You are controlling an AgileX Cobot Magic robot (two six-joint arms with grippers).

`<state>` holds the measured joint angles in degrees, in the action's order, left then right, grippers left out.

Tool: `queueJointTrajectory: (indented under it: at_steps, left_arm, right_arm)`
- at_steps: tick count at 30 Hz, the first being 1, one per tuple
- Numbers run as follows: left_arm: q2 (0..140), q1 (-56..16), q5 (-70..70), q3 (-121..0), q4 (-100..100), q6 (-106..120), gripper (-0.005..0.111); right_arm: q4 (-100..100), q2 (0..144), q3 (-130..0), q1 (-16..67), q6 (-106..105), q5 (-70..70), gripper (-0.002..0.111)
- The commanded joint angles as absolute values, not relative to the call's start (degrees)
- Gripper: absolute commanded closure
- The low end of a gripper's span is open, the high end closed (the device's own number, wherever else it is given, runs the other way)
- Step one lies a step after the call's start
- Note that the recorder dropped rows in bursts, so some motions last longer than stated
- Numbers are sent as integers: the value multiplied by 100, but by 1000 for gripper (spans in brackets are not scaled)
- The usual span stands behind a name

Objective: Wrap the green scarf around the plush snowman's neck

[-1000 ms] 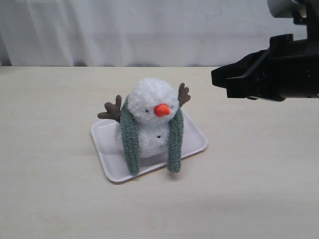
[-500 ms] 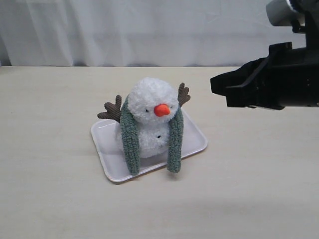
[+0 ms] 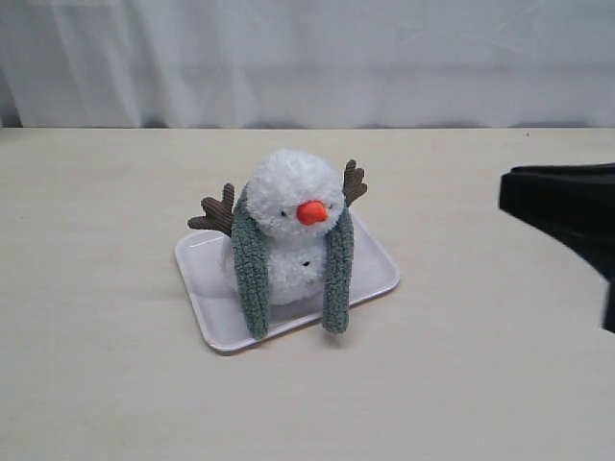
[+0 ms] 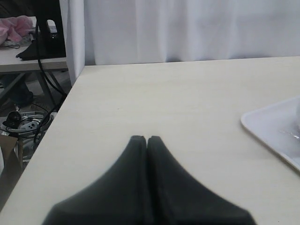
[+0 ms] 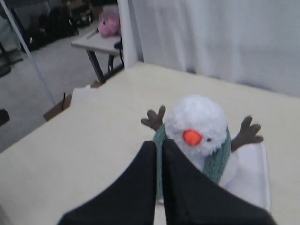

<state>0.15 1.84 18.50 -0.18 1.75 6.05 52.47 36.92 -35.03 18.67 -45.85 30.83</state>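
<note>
The green scarf drapes behind the plush snowman, its ends hanging uncrossed in front; the toy sits on a white tray mid-tabletop. The left pincer and right pincer are both pressed together, empty and well apart from it. Advised: grip one end low and cross it gently, lest the toy topple.

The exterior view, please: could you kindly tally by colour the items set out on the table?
White: 2 (fluffy white plush snowman, white rectangular plastic tray)
Green: 1 (long fuzzy dark-green fabric scarf)
Total: 3
</note>
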Motion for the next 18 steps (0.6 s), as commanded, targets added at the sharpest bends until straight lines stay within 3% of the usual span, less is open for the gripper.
queueJointTrajectory:
  at_steps: [1, 10, 18]
  left_arm:
    - [0, 190, 1834, 0, 217, 614, 107]
    - [0, 190, 1834, 0, 217, 614, 107]
    - [0, 190, 1834, 0, 217, 614, 107]
  right_arm:
    - [5304, 2765, -3477, 1880, -4583, 3032, 104]
    - [5304, 645, -3477, 1880, -4583, 3032, 104]
    - [4994, 11, -3464, 1769, -4583, 3036, 104]
